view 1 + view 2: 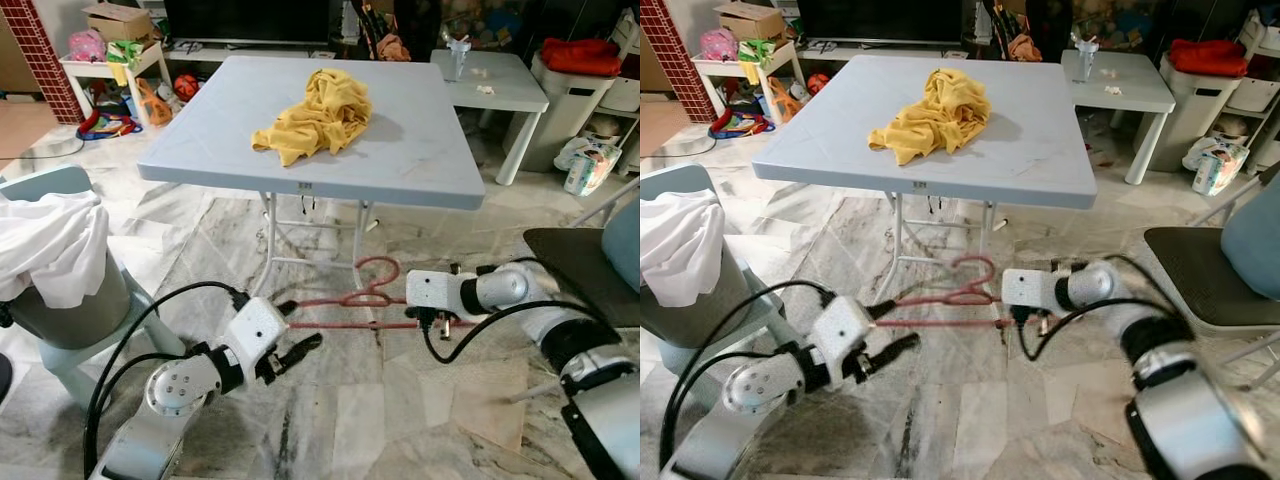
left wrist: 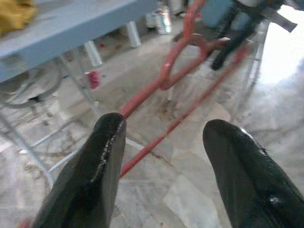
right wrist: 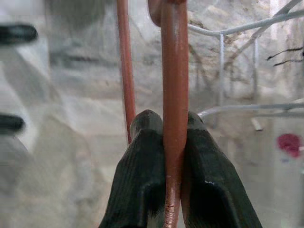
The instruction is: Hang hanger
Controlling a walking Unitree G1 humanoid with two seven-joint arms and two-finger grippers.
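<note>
Right wrist view: the red hanger point(image 3: 174, 95) is seen clenched between the 2 black fingers point(image 3: 142, 175) of the right gripper point(image 1: 432, 321), one of its bars running straight up out of the jaws.
Hanger position: it is held clear of the marble floor point(image 1: 360, 420), roughly level, below the front edge of the grey folding table point(image 1: 420, 150); its hook curls up beside the right gripper's white housing.
Reason for the hold: the grip is taken at 1 end of the frame, so the hook is left free, presumably for catching on a rail.
Left gripper point(image 1: 297, 352): its jaws are parted and hold nothing; the far end of the hanger runs back behind the left finger.
Left wrist view: the 2 red bars are seen running away from the open gap toward the right gripper at the far end.
Likely role of the left arm: it appears placed to steady or take over the free end, though no contact is seen.
Other things: a yellow garment point(image 1: 315, 115) is heaped on the table, well beyond both grippers; a bin draped with white cloth point(image 1: 45, 245) stands outside the left arm.
Task stage: judged early, since no hanging rail is made out.
</note>
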